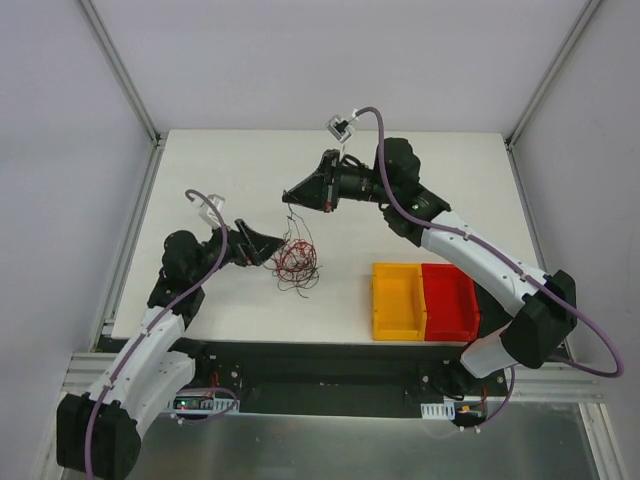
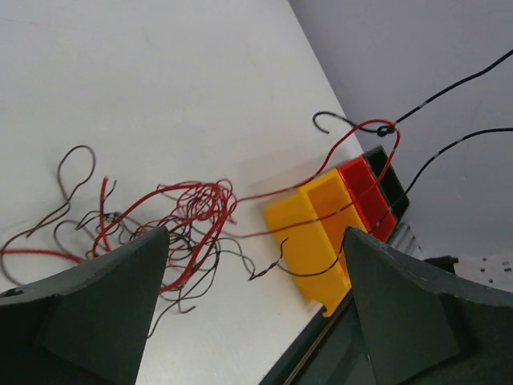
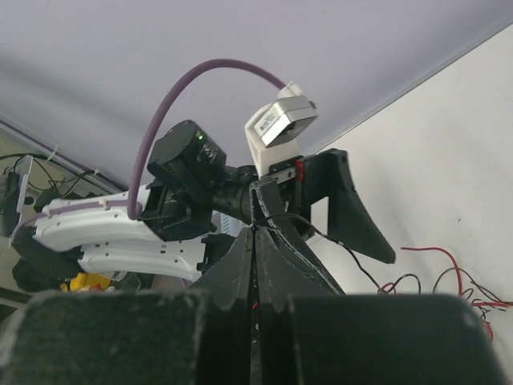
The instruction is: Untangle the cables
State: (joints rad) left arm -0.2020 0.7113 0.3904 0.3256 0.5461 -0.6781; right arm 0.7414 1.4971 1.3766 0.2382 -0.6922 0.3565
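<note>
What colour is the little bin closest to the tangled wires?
The bin is yellow, clearest in the top external view.

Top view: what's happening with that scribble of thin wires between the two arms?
Two arms are working on a tangle of thin red and black cables lying on the table. The right pincer is shut on a few strands and holds them above the heap, so they stretch down to it. The left pincer is open at the tangle's left edge, gripping nothing. Most wires are knotted together.
</note>
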